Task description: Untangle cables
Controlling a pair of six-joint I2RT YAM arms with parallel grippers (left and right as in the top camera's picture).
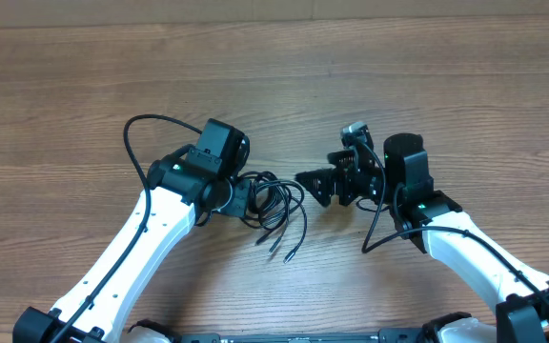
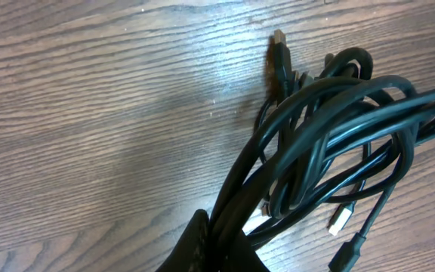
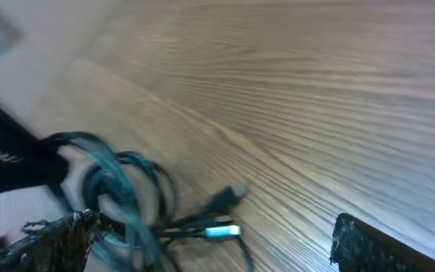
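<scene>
Although the left pincer (image 1: 241, 193) is clamped on the bundle of thin black flexible cables (image 1: 273, 202) with small plug tips, the untangling looks barely begun. In the left wrist view the cords converge into a tight sheaf right at that pincer's black finger (image 2: 196, 240). Beyond it they fan out into overlapping loops that cross one another several times, and no single cord lies apart from the rest. A silvery flat plug tip (image 2: 340, 220) and a small black plug tip (image 2: 347, 255) hang free beside the sheaf. Another dark plug (image 2: 279, 47) lies at the far edge of the loops, away from the pincer, on the brown wood-grain table (image 2: 89, 113).

The right pincer (image 1: 311, 187) stands with its jaws wide apart and holds nothing. From overhead it sits just beyond the loops, facing the left pincer with the knot between the two. Its own view is blurred, yet its fingers (image 3: 376, 245) show at the bottom corners with cords and plug tips in the gap between them. The looped cords lie ahead of it, and I cannot tell whether they brush one finger.

I judge that one side of the bundle is anchored and a few loose ends trail out from the pincers toward the robot's base. Everything else is left: choosing a strand, gripping it with the free pincer, drawing it clear, then repeating for each cord.
</scene>
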